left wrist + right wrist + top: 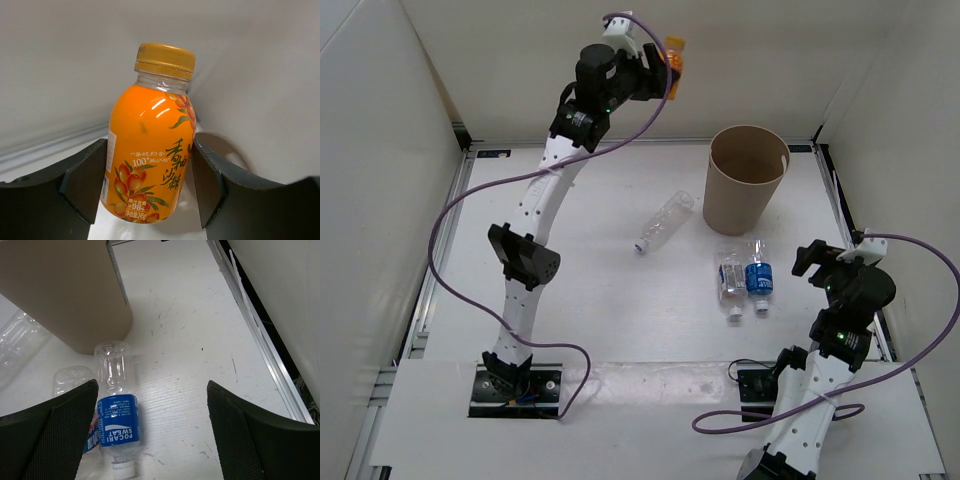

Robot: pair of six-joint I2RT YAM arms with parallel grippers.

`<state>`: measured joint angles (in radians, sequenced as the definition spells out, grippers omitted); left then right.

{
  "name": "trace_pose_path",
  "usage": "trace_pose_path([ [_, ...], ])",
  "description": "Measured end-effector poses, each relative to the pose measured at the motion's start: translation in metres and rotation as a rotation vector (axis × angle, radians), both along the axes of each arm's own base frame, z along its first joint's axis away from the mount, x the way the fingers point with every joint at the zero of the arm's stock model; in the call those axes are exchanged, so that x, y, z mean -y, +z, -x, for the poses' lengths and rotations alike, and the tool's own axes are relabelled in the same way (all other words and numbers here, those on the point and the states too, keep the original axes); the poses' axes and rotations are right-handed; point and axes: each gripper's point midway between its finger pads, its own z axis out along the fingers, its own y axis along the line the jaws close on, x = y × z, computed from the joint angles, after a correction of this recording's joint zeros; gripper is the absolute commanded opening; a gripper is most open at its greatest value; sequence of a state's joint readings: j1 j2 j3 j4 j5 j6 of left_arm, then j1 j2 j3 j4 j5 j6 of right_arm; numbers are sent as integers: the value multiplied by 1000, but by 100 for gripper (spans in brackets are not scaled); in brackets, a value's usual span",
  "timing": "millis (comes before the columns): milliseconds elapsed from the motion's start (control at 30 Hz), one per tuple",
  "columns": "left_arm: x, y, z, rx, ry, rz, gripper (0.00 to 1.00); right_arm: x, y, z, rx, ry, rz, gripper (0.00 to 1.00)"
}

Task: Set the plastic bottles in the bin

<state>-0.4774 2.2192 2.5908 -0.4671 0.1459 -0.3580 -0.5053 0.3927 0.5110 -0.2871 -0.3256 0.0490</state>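
Orange bottle (147,150) is being pinched upright in the left claw (149,190), seemingly high by the back wall (740,60) and well left of the bin (740,205). Carrying is under way; next it is needing a swing over the rim before letting go. Right claw (152,410) is hanging wide open and empty (blue-label bottle (117,425) lying on the tabletop (620,320) beneath).

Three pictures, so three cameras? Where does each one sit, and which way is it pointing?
Top external: fixed above and behind the arms, looking down at the table; the whole left arm and part of the right show.
Left wrist: on the left arm, looking out past the left gripper at the orange bottle it clamps.
Right wrist: on the right arm, looking down past the open right gripper at the blue-label bottle and the bin.
Shared: top and right wrist both show bin and blue-label bottle.
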Motion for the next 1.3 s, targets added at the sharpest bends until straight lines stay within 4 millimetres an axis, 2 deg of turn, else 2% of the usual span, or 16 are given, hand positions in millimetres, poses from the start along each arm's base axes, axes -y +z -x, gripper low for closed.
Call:
trace_pose_path([
  [67,23,26,16,53,-57,64,45,-1,-1,0,-3,6,-4,90],
  [133,48,41,32,81,-111,112,43,-2,-1,0,0,10,-3,90],
  [233,86,39,58,67,-189,137,43,-3,-1,-1,0,15,-2,90],
  [333,126,23,81,36,-261,134,46,-7,-1,-1,0,29,-2,90],
  [433,159,-5,97,-11,-313,108,47,-11,-1,-2,1,46,-1,90],
  [533,181,-36,107,-70,-344,77,47,-14,0,-2,2,55,2,90],
  [867,190,-98,84,-180,-297,48,56,-21,-1,-4,-3,73,8,90],
  [967,192,-112,80,-204,-289,39,64,-22,-1,-4,-4,69,12,90],
  [1000,192,-116,80,-215,-288,32,72,-21,-1,-4,-5,66,14,90],
  [1100,192,-123,80,-226,-287,20,84,-21,-1,-4,-7,62,18,90],
  [1300,187,-130,80,-215,-278,-33,95,-22,-1,-5,-6,58,11,90],
])
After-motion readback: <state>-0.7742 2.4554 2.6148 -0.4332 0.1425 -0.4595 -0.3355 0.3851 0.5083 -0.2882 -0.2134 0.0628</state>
